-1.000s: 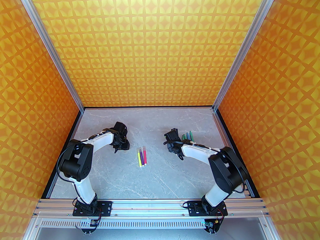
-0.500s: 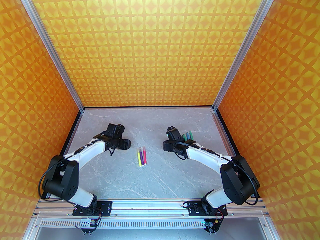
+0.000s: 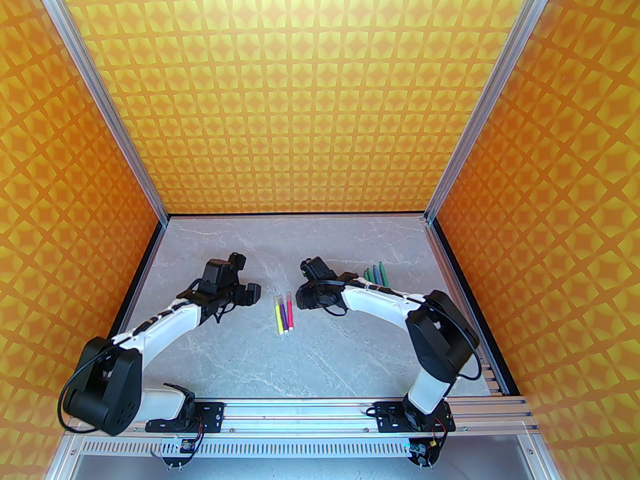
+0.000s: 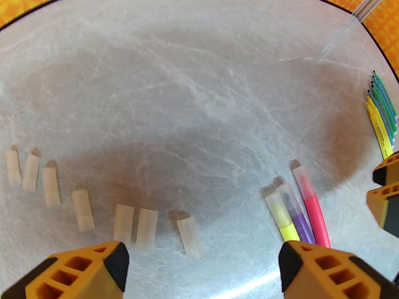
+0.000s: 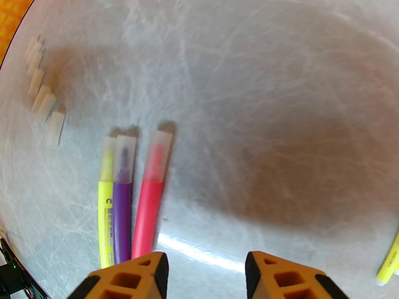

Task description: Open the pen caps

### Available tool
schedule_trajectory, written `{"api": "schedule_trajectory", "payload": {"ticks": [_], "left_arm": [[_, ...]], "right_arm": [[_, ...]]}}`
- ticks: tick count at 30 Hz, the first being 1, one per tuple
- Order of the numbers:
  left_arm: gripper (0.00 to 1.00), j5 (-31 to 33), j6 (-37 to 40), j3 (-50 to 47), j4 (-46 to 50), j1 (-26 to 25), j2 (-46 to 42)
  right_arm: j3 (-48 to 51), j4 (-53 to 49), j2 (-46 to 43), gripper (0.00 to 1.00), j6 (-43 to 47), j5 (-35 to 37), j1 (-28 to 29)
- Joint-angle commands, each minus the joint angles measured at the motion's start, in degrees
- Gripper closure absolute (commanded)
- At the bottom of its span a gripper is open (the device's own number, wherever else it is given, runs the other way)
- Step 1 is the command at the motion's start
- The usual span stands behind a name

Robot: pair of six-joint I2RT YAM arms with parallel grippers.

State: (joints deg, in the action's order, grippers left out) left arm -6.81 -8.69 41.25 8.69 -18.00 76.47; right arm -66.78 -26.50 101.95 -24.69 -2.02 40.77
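Two white-and-black arms reach low over a marbled grey table [image 3: 320,358]. The left gripper [image 4: 204,258] hangs left of three capped pens [image 3: 283,313] and the right gripper [image 5: 205,269] just right of them, both with orange fingers spread and empty. Clear tubular caps [image 5: 124,157] cover the pens' tips. Seven loose caps [image 4: 82,210] lie in a row farther left, and bare-tipped pens [image 3: 376,274] farther right.

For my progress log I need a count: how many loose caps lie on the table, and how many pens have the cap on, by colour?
Loose caps: 7
Yellow capped pen: 1
Purple capped pen: 1
Pink capped pen: 1
Total: 10
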Motion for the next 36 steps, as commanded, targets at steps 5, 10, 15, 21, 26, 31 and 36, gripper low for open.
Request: {"api": "schedule_trajectory", "payload": {"ticks": [5,10,15,21,26,31,36], "left_arm": [[0.12,-0.36,1.37,-3.51,-4.85,1.82,-3.29],[0.12,-0.32,0.69,-4.9,-5.84,2.58,-4.8],[0.12,-0.32,0.09,-6.07,-7.08,2.85,-6.99],[0.11,-0.34,-0.36,-7.87,-9.06,3.19,-9.17],[0.11,-0.31,-0.67,-8.25,-9.98,3.32,-9.33],[0.11,-0.33,-1.05,-8.6,-10.63,3.41,-9.38],[0.11,-0.32,-1.05,-8.82,-11.05,3.39,-9.69]], "right_arm": [[-5.82,-5.27,4.88,0.54,-0.76,-2.29,2.92],[-8.29,-7.01,7.9,0.56,-2.1,-2.05,4.35],[-10.27,-8.88,9.86,0.57,-3.33,-2.06,5.05],[-13.12,-12.02,12.23,0.59,-4.29,-2.4,6.06],[-15.85,-14.33,14.42,0.6,-4.5,-2.27,6.59],[-18.51,-17.52,16.86,0.63,-5.1,-0.35,6.77],[-20.52,-19.87,18.09,0.65,-5.45,1.19,6.75]]}}
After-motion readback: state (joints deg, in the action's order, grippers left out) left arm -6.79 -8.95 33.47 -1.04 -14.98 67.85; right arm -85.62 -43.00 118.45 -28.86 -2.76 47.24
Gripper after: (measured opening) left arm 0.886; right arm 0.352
